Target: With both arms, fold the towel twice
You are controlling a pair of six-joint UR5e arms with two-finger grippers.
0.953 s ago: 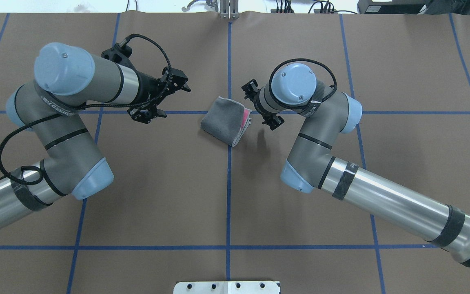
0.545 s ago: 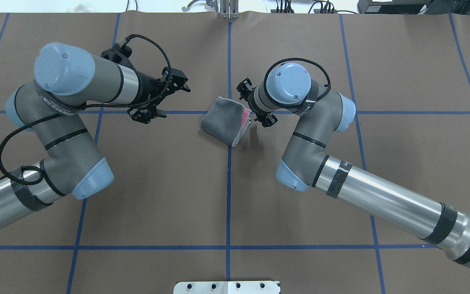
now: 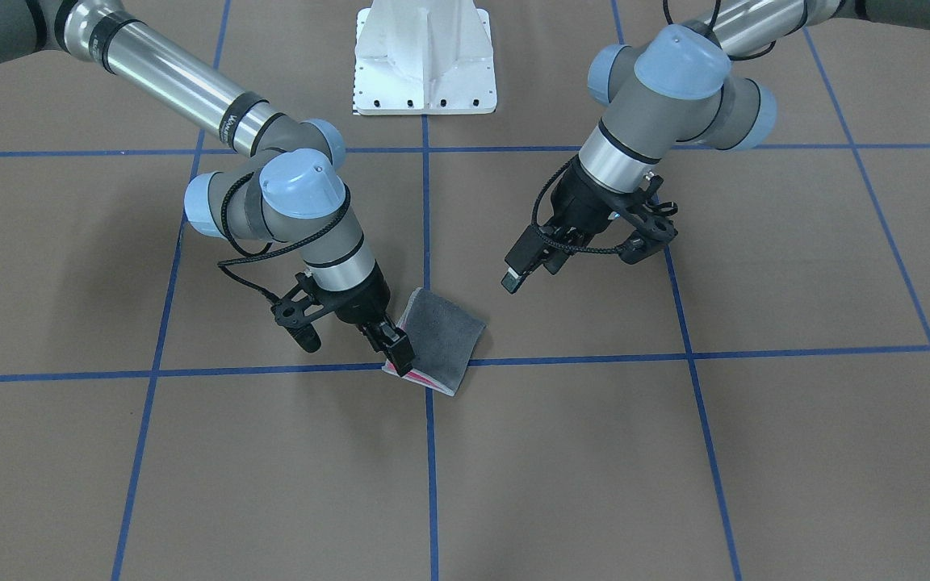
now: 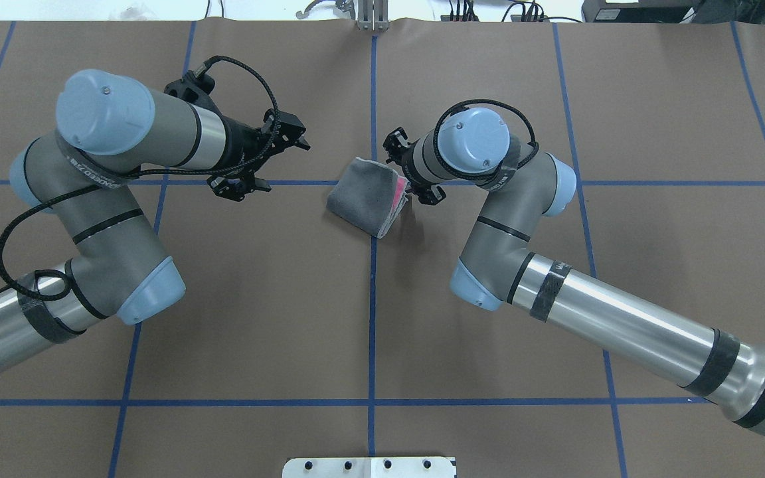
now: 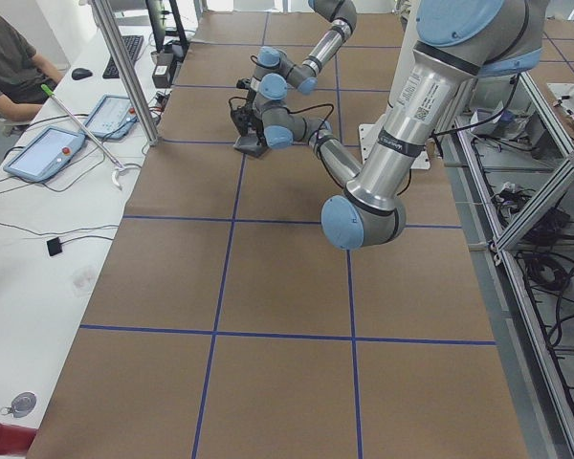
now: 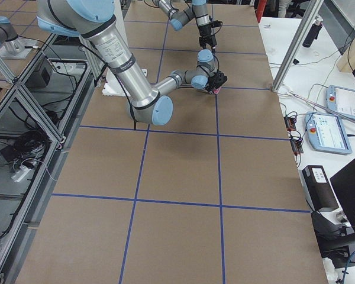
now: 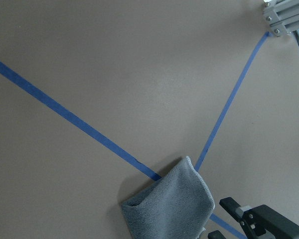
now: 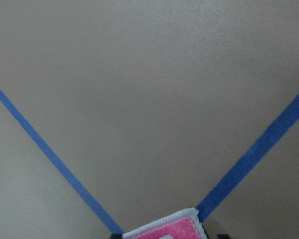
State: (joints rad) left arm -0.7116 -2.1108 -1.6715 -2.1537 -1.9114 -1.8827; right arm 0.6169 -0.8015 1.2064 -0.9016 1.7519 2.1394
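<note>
Right gripper (image 3: pixel 397 353) has reached towel (image 3: pixel 445 331) (seen front-facing and overhead).

The right claw (image 3: pixel 395 353) has swung in and down toward the counter's middle, now touching the towel's (image 3: pixel 442 332) pink-edged side.

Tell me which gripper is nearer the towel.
Right. The right gripper sits at the towel's pink-showing edge; the left gripper hangs off the opposite side, clear of it.
</note>
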